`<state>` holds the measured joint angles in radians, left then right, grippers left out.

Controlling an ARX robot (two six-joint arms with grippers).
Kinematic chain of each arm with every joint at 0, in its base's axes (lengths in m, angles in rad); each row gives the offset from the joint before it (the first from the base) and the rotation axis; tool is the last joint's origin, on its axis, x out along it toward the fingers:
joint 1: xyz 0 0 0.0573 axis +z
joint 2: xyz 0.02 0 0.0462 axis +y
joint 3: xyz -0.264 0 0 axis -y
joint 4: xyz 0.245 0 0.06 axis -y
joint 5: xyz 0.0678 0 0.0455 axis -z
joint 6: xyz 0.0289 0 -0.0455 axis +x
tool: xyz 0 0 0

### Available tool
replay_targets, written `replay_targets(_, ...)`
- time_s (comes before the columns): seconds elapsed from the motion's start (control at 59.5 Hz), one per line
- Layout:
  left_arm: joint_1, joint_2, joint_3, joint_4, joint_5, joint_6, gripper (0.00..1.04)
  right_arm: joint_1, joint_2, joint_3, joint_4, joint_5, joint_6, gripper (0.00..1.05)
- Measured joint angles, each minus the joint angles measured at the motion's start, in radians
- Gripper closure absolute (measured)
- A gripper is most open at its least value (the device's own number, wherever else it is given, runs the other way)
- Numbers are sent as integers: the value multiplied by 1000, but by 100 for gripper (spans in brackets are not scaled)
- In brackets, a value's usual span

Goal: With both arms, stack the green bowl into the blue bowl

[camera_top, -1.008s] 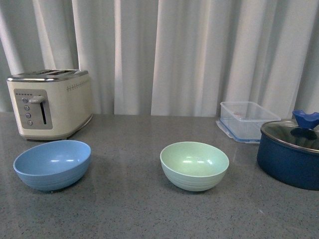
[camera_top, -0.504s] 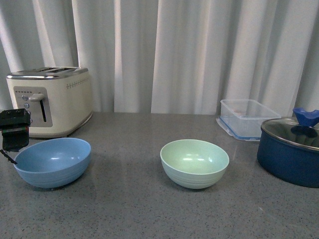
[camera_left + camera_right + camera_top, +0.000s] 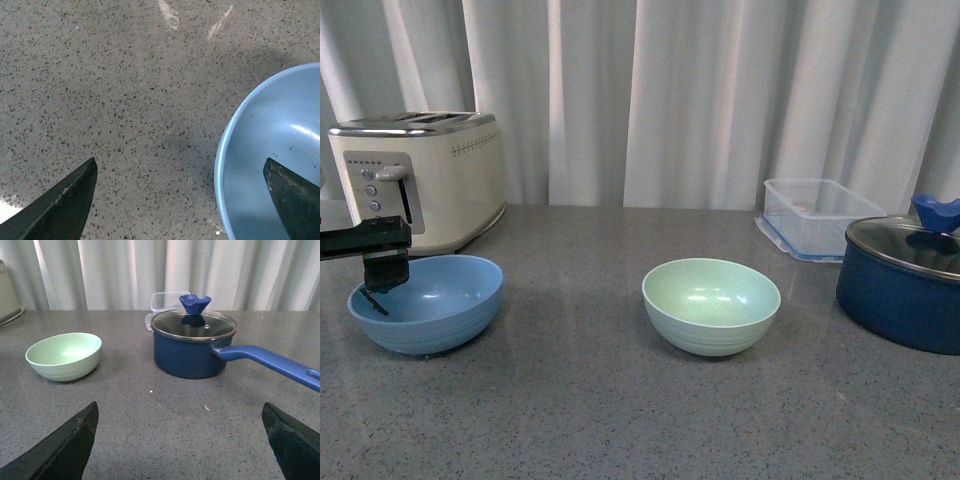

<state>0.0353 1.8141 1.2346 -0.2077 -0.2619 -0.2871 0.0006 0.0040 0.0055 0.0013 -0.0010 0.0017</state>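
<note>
Near row, front view: blue bowl (image 3: 425,303) at 9 o'clock of the green bowl (image 3: 711,305). Both are upright on the grey speckled table (image 3: 620,430), well apart, not stacked. The green bowl is roughly mid-table with nothing touching it.

Left arm (image 3: 365,241) shows at the 9 o'clock edge of the frame, above the blue bowl's 9 o'clock rim. Left jaws are released and spread wide. In the left wrist view one finger (image 3: 62,207) is over the table outside the bowl and the other (image 3: 295,200) is over the bowl's inside, with the rim between them. Can't tell if either finger touches the bowl.

Right jaws are also released, wide apart and holding nothing, with the fingers (image 3: 60,450) low over the table. The right wrist view has the green bowl well ahead of them.

Further back: dark blue pot (image 3: 900,297) with a glass lid and blue knob, at 3 o'clock of the green bowl. Cream toaster (image 3: 420,180) at 12 o'clock of the blue bowl. Clear plastic box (image 3: 818,215) at 11 o'clock of the pot. White curtain (image 3: 670,100) across the back.
</note>
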Motion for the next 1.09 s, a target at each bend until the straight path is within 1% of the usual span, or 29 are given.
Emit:
replay_targets(0.47, -24, 71, 37, 5, 3, -11, 7, 0, 0, 0, 0, 0, 0, 10)
replay_targets(0.554, -24, 77, 38, 4, 3, -20, 25, 0, 0, 0, 0, 0, 0, 10)
replay_targets(0.571, -24, 78, 38, 4, 4, -24, 30, 0, 0, 0, 0, 0, 0, 10)
replay_targets(0.605, -24, 78, 38, 3, 5, -26, 34, 0, 0, 0, 0, 0, 0, 10)
replay_targets(0.689, -24, 80, 38, 2, 14, -34, 48, 0, 0, 0, 0, 0, 0, 10)
replay_targets(0.722, -24, 80, 38, 0, 16, -34, 52, 0, 0, 0, 0, 0, 0, 10)
replay_targets(0.806, -24, 80, 38, -2, 20, -40, 66, 0, 0, 0, 0, 0, 0, 10)
replay_targets(0.84, -24, 80, 38, -2, 23, -40, 70, 0, 0, 0, 0, 0, 0, 10)
replay_targets(0.907, -24, 81, 38, -2, 25, -46, 81, 0, 0, 0, 0, 0, 0, 10)
replay_targets(0.941, -24, 81, 38, -3, 32, -50, 88, 0, 0, 0, 0, 0, 0, 10)
replay_targets(0.974, -24, 81, 38, -3, 33, -53, 91, 0, 0, 0, 0, 0, 0, 10)
replay_targets(1.025, -26, 80, 40, -4, 37, -65, 99, 0, 0, 0, 0, 0, 0, 10)
replay_targets(1.058, -27, 79, 43, -4, 42, -71, 101, 0, 0, 0, 0, 0, 0, 10)
replay_targets(1.092, -29, 76, 43, -3, 45, -71, 101, 0, 0, 0, 0, 0, 0, 10)
